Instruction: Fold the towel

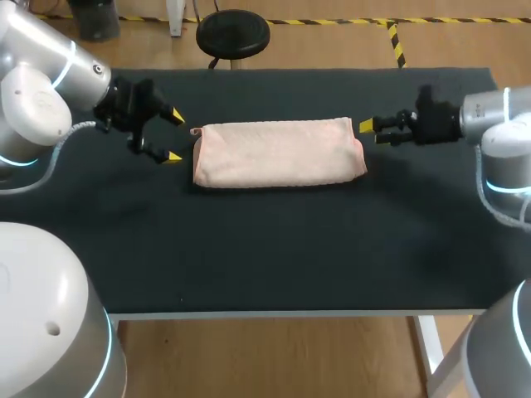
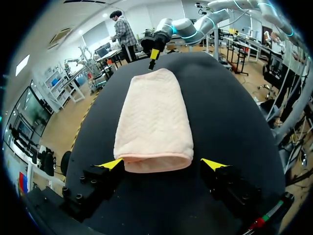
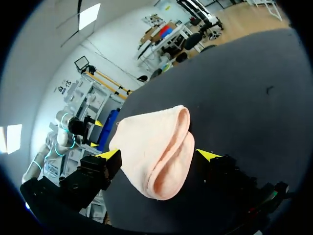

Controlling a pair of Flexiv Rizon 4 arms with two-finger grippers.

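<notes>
Left claw (image 1: pixel 174 137) gapes wide at one end of the pink towel (image 1: pixel 278 153); right claw (image 1: pixel 369 131) stands open at the other. The towel lies folded mid-tabletop (image 1: pixel 274 249), likely soft, light and floppy; best pinched at an end edge.

Finding: a robotics laboratory or test bay, not a home or kitchen. Grounds as follows.

I stand as two industrial arms at one work table (image 1: pixel 274 249). My left arm (image 1: pixel 37 99) comes in from one side and my right arm (image 1: pixel 498 116) from the other. Both have smooth grey-white housings with lit blue rings (image 1: pixel 506 187) at the joints. A grey cable (image 1: pixel 65 143) runs exposed beside the left one.

The table is a plain bench: a black mat over the whole top, a pale front edge, a white leg (image 1: pixel 430 348).

My left gripper (image 2: pixel 164 165) has black machined fingers (image 2: pixel 95 183) with bare bolt heads and yellow tips, which is workshop hardware.
</notes>
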